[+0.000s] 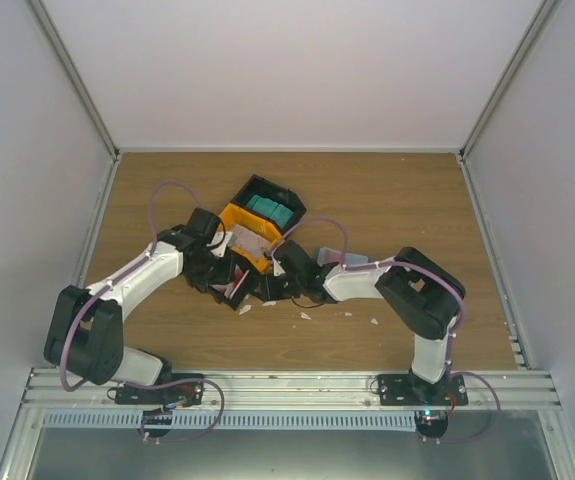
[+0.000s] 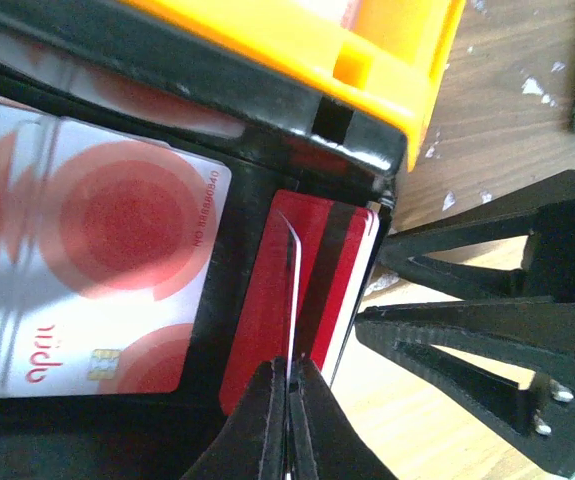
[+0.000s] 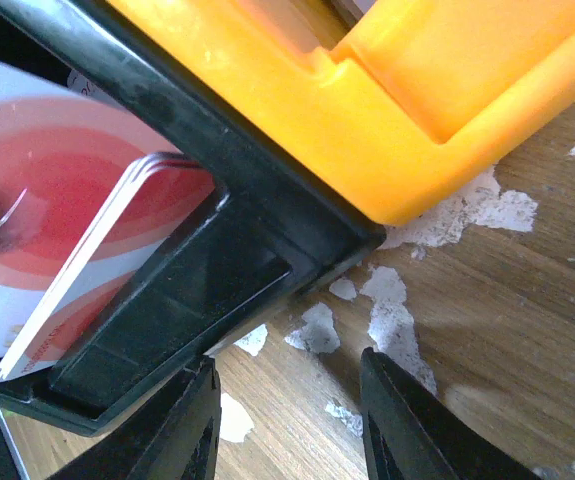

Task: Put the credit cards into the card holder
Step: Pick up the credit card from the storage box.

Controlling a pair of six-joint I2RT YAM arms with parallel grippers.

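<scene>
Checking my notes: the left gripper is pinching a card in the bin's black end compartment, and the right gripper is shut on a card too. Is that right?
No. The right gripper is open and holds nothing; the right wrist view shows its jaws apart above the table beside the bin. The left gripper is pinching a card in the black end compartment.

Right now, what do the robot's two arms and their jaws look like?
Both the left arm and right arm have white links between bulky black joint housings, on black bases bolted to a metal rail. A lilac cable loops along each. The jaws are black, tapering, with triangular cut-outs.
</scene>
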